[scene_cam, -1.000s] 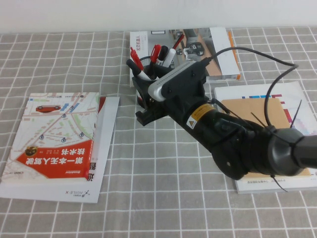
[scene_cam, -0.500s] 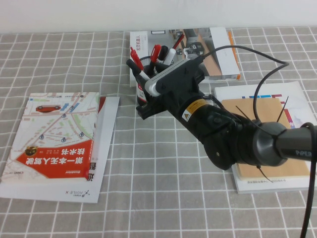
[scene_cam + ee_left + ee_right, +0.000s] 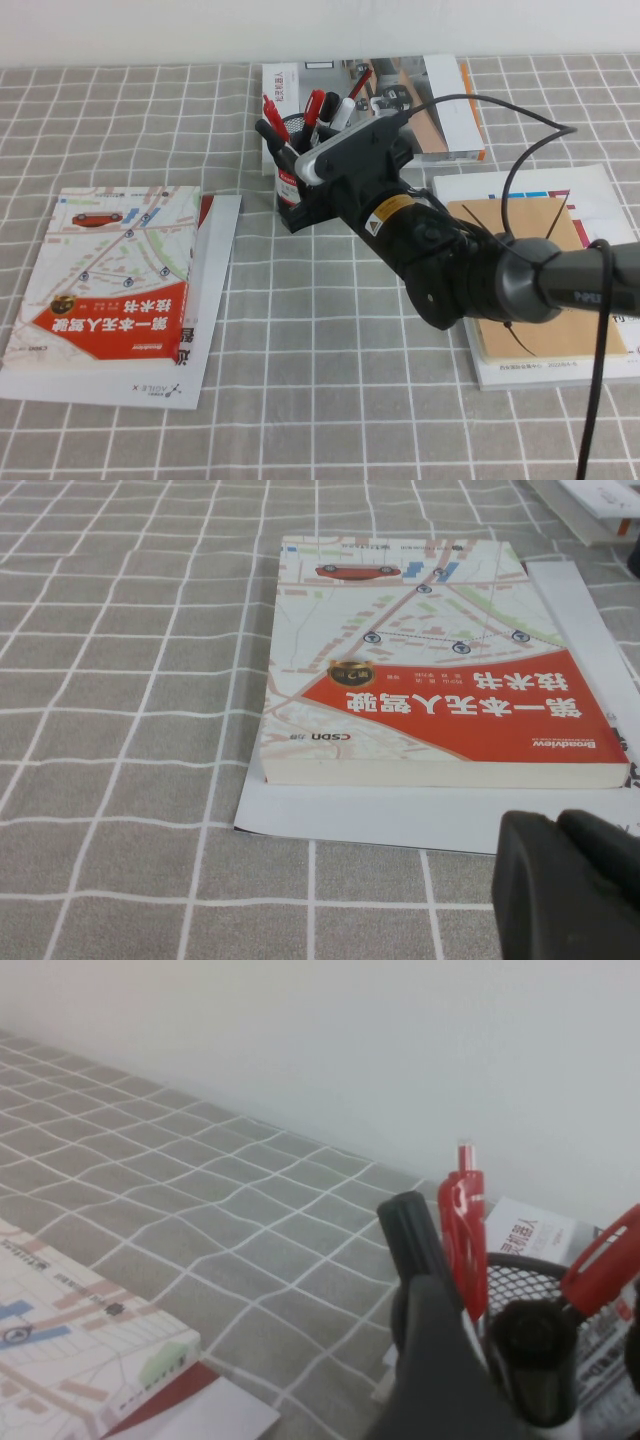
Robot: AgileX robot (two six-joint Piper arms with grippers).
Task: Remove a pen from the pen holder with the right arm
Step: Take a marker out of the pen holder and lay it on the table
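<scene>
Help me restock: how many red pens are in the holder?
3 red pens: one left in the holder, one central, one rear-right. Right gripper there may hide more; left gripper sits near the red book.

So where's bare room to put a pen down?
Bare cloth between the red map book and the right arm, and along the near edge. Crowded around the pen holder, where the right gripper sits; left gripper hangs beside the book.

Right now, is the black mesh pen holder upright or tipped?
Upright: the black mesh pen holder holds red and black pens pointing up. Right gripper at it; left gripper by the red book.
</scene>
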